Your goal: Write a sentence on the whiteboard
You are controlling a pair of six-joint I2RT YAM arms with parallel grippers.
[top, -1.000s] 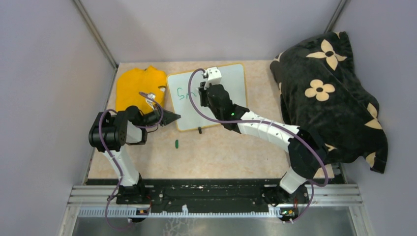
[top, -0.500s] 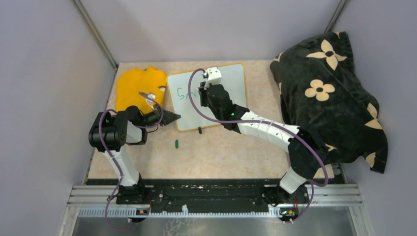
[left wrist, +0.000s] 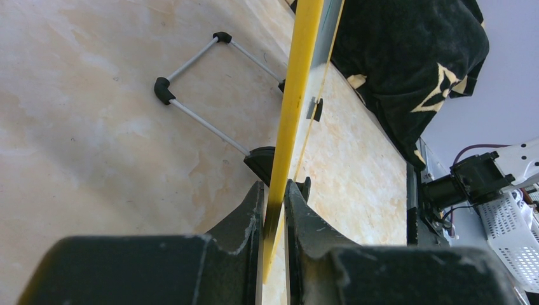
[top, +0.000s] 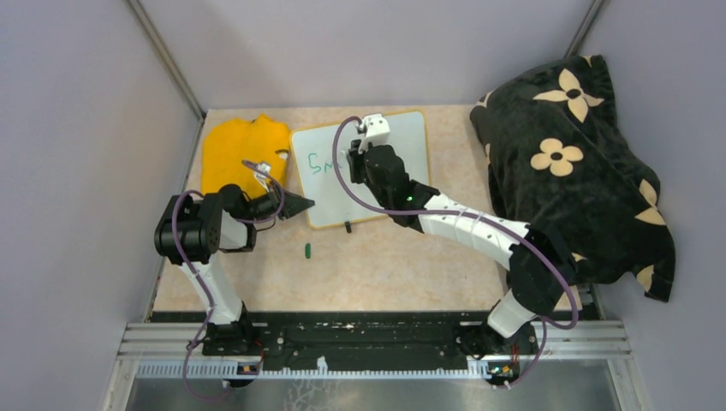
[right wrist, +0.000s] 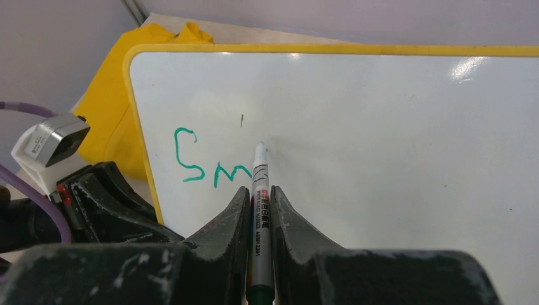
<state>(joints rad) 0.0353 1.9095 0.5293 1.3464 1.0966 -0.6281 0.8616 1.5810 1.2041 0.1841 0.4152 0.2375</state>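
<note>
- The whiteboard (top: 318, 195) stands propped at a slant on the table (top: 385, 265) toward the far edge, around 12 o'clock from the table's middle. In the top view its long sides run left to right.
- Of the sentence (right wrist: 210, 162) you can read only a green "S" and an "m" so far, near the board's left end at about 9 o'clock from its centre.
- Your right gripper (right wrist: 259, 190) is pinched narrow on a marker (right wrist: 259, 210), which runs straight out between the fingers.
- The marker's tip sits at the board just past the "m", toward 1 o'clock of that letter. You cannot tell from these views whether it presses on the surface.
- Your left gripper (left wrist: 273, 190) is closed narrow on the board's yellowish frame. It holds the left edge low down, at about 8 o'clock of the board in the top view.
- In the left wrist view a wire stand (left wrist: 197, 121) with black ends shows beside the gripped edge.
- A black clip foot (top: 348, 227) sits on the board's near edge at 6 o'clock.
- A small green cap (top: 306, 250) lies on the table at 7 o'clock of the board, apart from it.
- A yellow cloth (top: 240, 150) lies at 9 o'clock, just beside the board's left edge.
- A black blanket (top: 574, 163) with cream flowers is heaped at 3 o'clock, off the board.
</note>
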